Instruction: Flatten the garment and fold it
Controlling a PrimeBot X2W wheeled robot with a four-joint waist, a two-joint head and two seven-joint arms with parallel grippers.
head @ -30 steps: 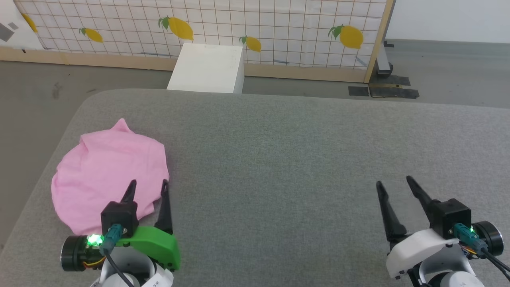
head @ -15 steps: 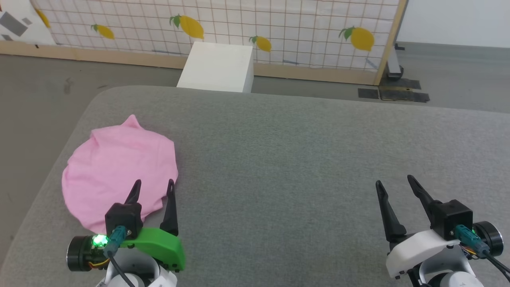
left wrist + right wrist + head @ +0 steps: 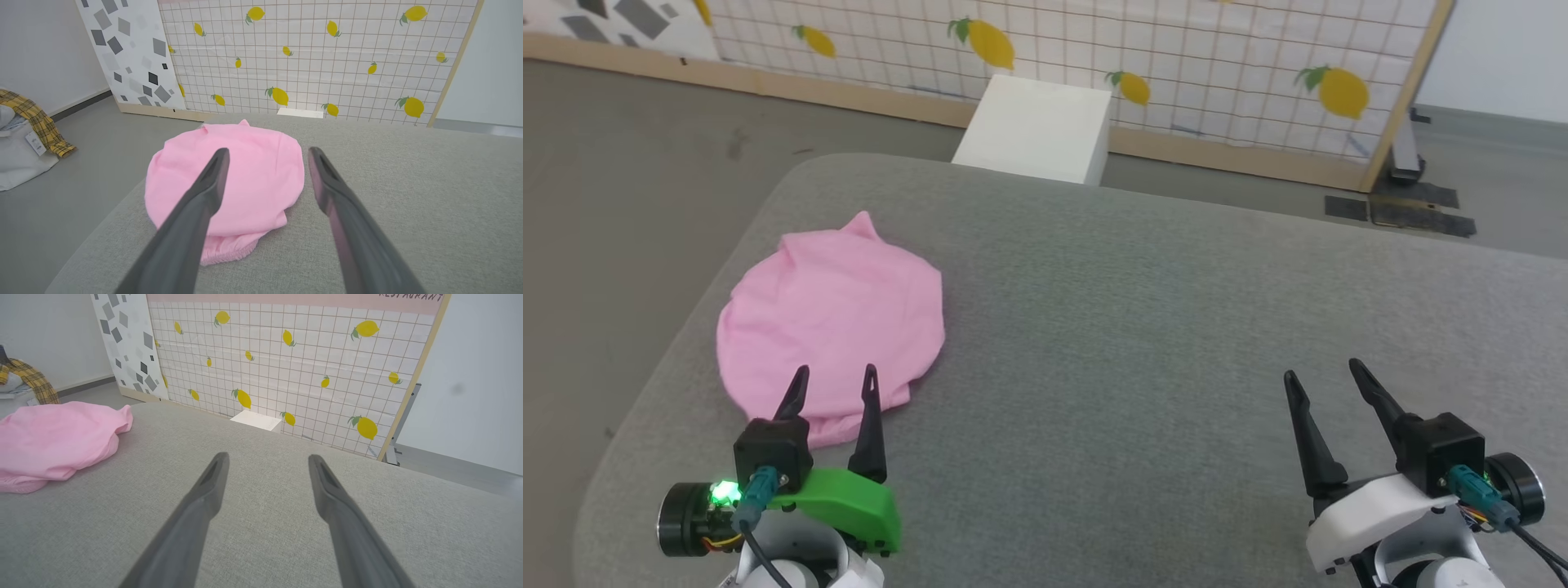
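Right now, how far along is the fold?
Done: nothing visible. The garment lies in a wrinkled, rounded heap near the table's left edge, with its waistband bunched at the near side. In hand: nothing. The left claw is open and points at the heap. The right claw is open over bare table, well apart from it. Left: grasp, flatten, fold.
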